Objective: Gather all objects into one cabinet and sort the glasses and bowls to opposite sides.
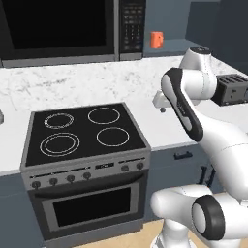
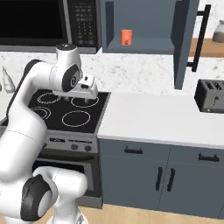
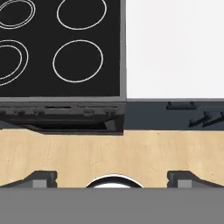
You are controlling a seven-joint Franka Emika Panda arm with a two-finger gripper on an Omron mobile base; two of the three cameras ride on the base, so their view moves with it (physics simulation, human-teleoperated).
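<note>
The orange cup (image 1: 156, 39) (image 2: 126, 37) stands upright on the bottom shelf of the dark slate-blue wall cabinet (image 2: 144, 44). Its door (image 2: 183, 43) is swung open, with the black bar handle (image 2: 199, 37) facing outward. My gripper (image 1: 162, 107) (image 2: 82, 99) (image 3: 113, 179) hangs over the floor in front of the seam between the stove and the counter, well below and left of the cup, pointing down. Its fingertips (image 3: 41, 178) stand wide apart with nothing between them. The beige-grey cup, the blue bowl and the black bowl are out of view.
A black four-ring stove (image 1: 85, 131) (image 3: 61, 48) sits beside a white counter (image 2: 153, 116) (image 3: 175, 48). The black microwave (image 1: 58, 29) hangs above the stove. A dark toaster (image 2: 212, 95) (image 1: 231, 89) stands at the counter's right. A jar (image 2: 218, 30) sits on a wooden shelf.
</note>
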